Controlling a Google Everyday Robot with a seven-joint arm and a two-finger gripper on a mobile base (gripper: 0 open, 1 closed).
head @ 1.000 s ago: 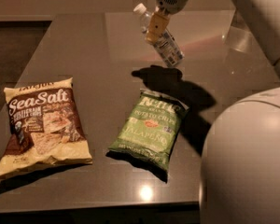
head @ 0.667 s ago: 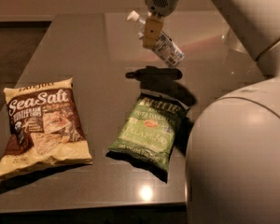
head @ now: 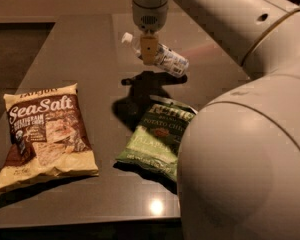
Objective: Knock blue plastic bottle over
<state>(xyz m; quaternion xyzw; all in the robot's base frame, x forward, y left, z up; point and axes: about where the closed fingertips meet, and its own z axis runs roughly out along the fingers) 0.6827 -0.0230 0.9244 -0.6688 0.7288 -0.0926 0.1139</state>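
The blue plastic bottle (head: 169, 61) is a small clear bottle with a white cap (head: 126, 37) and a bluish-grey label. It hangs almost sideways above the dark table (head: 80, 49), cap to the left, and casts a shadow on the surface below. My gripper (head: 148, 51) comes down from the top of the camera view and is opening around the bottle near its neck. A tan finger pad (head: 148, 48) lies across the front of the bottle.
A green jalapeño chip bag (head: 157, 139) lies flat just in front of the bottle's shadow. A brown and cream Sea Salt chip bag (head: 45, 134) lies at the left front. My arm's large white housing (head: 245, 159) fills the right side and hides that part of the table.
The gripper has moved left and nearer the camera with the bottle in it. The bottle has tipped further toward horizontal. The arm housing covers more of the right side.
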